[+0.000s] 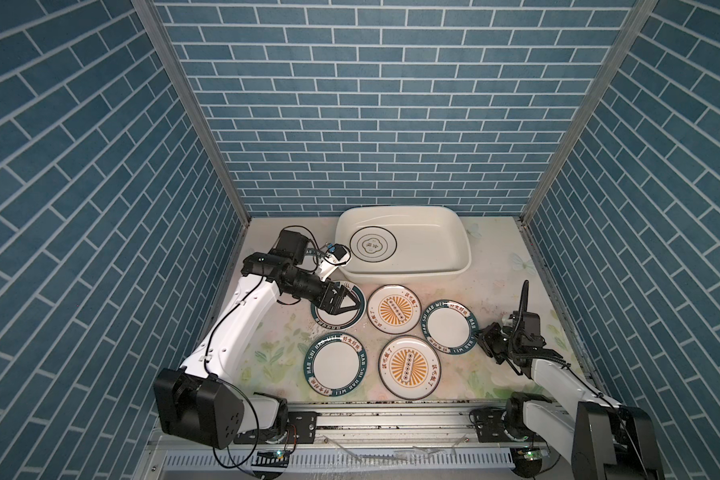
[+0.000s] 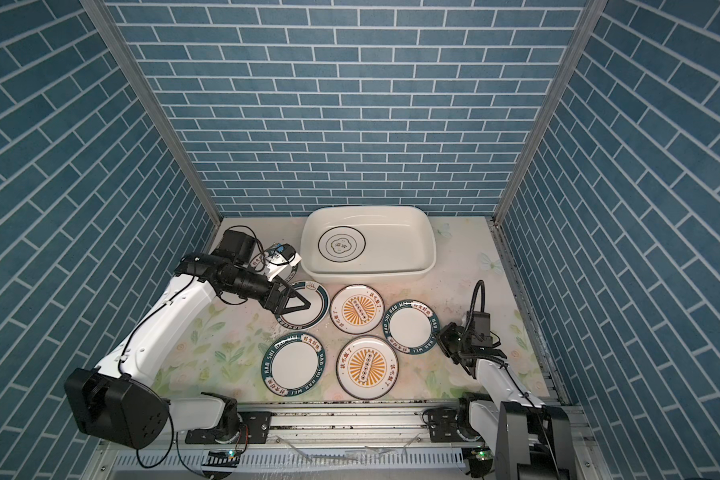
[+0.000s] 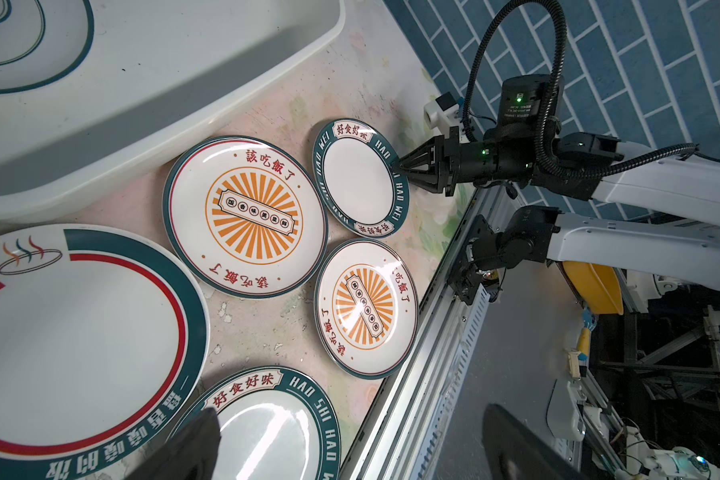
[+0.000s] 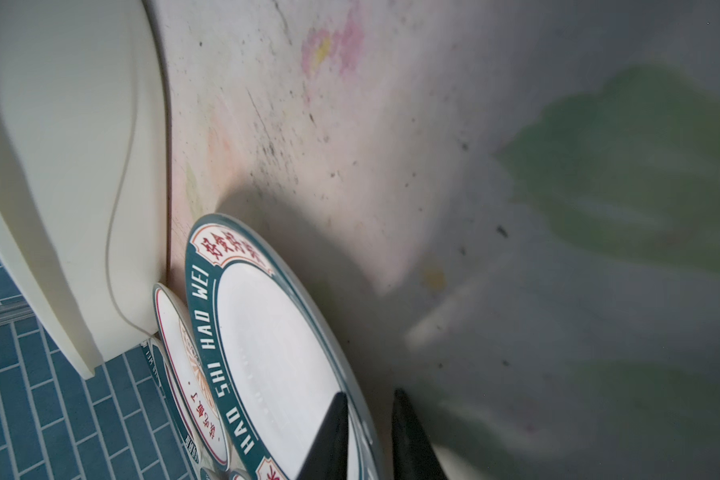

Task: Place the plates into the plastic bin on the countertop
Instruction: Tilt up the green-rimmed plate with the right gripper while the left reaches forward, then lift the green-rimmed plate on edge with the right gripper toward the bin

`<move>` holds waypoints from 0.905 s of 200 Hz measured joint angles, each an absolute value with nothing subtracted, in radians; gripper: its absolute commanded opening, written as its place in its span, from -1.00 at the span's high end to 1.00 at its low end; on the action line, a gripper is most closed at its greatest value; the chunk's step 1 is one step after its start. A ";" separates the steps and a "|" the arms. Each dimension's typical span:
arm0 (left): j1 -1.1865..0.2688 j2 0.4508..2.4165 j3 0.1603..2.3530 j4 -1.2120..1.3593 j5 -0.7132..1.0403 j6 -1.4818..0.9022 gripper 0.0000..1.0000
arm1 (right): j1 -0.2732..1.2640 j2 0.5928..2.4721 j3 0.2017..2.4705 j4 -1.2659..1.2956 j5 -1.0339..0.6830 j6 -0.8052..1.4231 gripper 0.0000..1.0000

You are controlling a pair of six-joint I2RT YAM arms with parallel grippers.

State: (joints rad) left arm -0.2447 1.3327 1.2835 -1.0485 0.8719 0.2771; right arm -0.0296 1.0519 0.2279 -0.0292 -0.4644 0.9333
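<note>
The white plastic bin (image 1: 404, 276) stands at the back of the flowered countertop (image 1: 499, 282) with a black-ringed plate (image 1: 373, 245) flat inside. Several plates lie in front of it: a teal and red-ringed one (image 1: 329, 326), two orange sunburst ones (image 1: 393, 309) (image 1: 410, 368) and two teal lettered ones (image 1: 335, 370) (image 1: 449, 328). Another teal plate (image 2: 258, 259) peeks from under the left arm. My left gripper (image 1: 352, 305) hovers open over the red-ringed plate (image 3: 80, 340). My right gripper (image 4: 368, 395) pinches the right rim of the lettered plate (image 4: 275, 340), which lies flat.
Blue tiled walls close in the back and both sides. A metal rail (image 1: 391, 419) with both arm bases runs along the front edge. The left arm's wrist camera (image 1: 337, 259) hangs beside the bin's left front corner.
</note>
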 measured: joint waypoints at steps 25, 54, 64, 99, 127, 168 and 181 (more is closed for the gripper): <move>-0.245 1.327 1.282 -1.047 0.872 0.277 -0.99 | -0.032 1.063 0.228 -0.015 -0.479 0.918 0.71; -0.245 1.321 1.279 -1.042 0.872 0.277 -0.99 | -0.031 1.033 0.220 -0.026 -0.500 0.899 0.82; -0.245 1.321 1.279 -1.041 0.872 0.277 -0.99 | -0.032 1.010 0.220 -0.039 -0.501 0.892 0.83; -0.245 1.320 1.279 -1.037 0.872 0.273 -0.99 | -0.039 0.937 0.219 -0.111 -0.489 0.890 0.93; -0.245 1.320 1.279 -1.037 0.872 0.269 -0.99 | -0.042 0.902 0.219 -0.144 -0.491 0.890 1.00; -0.245 1.320 1.279 -1.034 0.872 0.265 -0.99 | -0.047 0.881 0.220 -0.159 -0.506 0.883 1.00; -0.245 1.320 1.279 -1.034 0.872 0.265 -0.99 | -0.049 0.871 0.226 -0.174 -0.511 0.882 1.00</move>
State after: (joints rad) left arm -0.2447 1.3201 1.2785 -1.0344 0.8719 0.2646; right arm -0.0490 0.8707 0.2260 -0.1738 -0.5106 0.8822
